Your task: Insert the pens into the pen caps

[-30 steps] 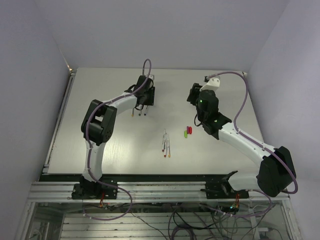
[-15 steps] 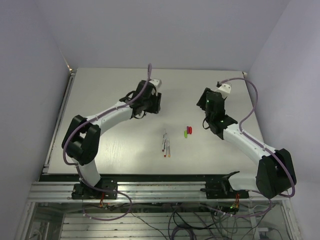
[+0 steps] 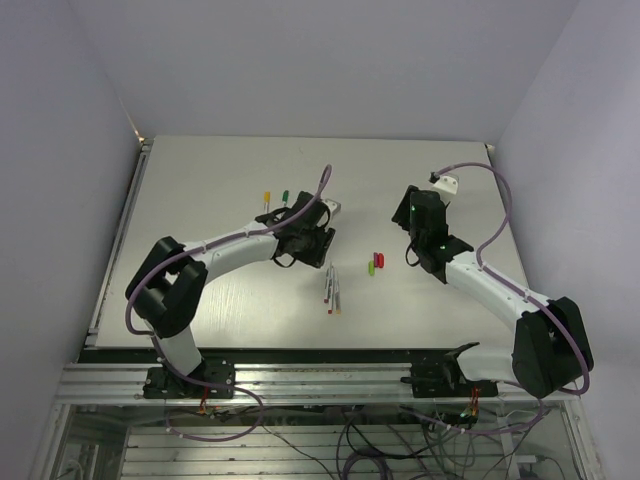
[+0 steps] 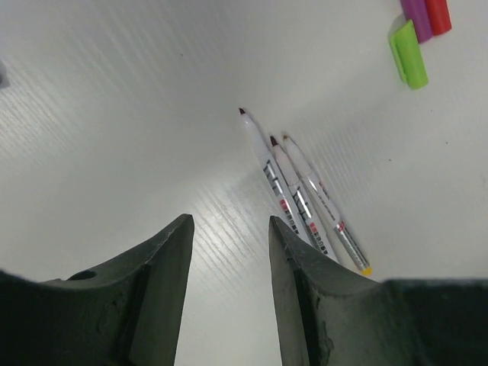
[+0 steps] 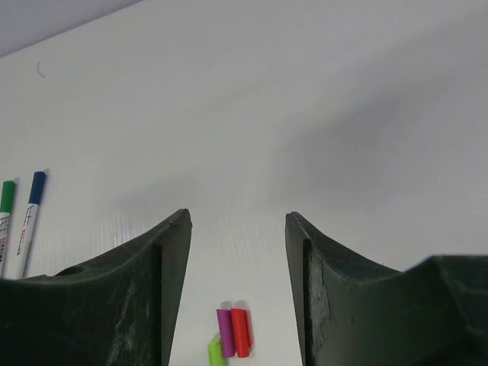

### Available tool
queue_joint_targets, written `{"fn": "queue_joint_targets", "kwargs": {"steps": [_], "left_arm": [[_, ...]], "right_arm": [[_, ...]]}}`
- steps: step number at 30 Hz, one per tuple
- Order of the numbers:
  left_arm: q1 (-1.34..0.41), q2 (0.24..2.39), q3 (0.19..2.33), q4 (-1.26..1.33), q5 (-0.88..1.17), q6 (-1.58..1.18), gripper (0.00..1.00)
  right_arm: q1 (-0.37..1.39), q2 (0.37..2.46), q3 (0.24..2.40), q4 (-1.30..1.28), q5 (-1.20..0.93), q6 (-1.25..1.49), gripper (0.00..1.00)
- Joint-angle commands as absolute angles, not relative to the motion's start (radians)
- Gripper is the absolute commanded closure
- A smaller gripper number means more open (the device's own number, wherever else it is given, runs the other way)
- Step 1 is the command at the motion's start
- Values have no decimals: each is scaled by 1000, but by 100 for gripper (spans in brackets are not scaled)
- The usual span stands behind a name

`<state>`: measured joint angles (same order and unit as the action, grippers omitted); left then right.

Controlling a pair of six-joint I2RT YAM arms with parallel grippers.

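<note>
The left fingers (image 4: 164, 282) are open a little way and hold nothing. They hang over the bench (image 4: 114, 114), just above 3 pens (image 4: 293, 200). The right fingers (image 5: 164, 282) are open too, and hold nothing.

The job now looks like picking up 1 pen. The 3 pens lie side by side, very close together, maybe touching. So it is best to go for a pen on the outside, not the middle one. The fingers should sit across the pen, 1 on each side, and come down low before they close. Grab near the middle, so the pen does not tip.

In the left wrist view the pens are long and thin. They run from the upper left to the lower right of the frame. Their dark writing tips point to the upper left. In the top view they run almost up and down.

The caps (image 4: 408, 55), purple, red and light green, lie in the upper right corner of the left wrist view, well apart from the pens.
</note>
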<state>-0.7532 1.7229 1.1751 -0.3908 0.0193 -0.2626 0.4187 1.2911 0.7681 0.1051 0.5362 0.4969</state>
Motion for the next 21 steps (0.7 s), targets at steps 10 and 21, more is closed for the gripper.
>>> {"fn": "queue_joint_targets", "kwargs": {"steps": [10,21], "left_arm": [[-828,1781,1161,-398,66,-293,47],[-843,1852,1192,-390,94,-281,48]], "right_arm": [[414,1279,771,95,511,491,49],[414,1287,769,107,515,481,49]]}}
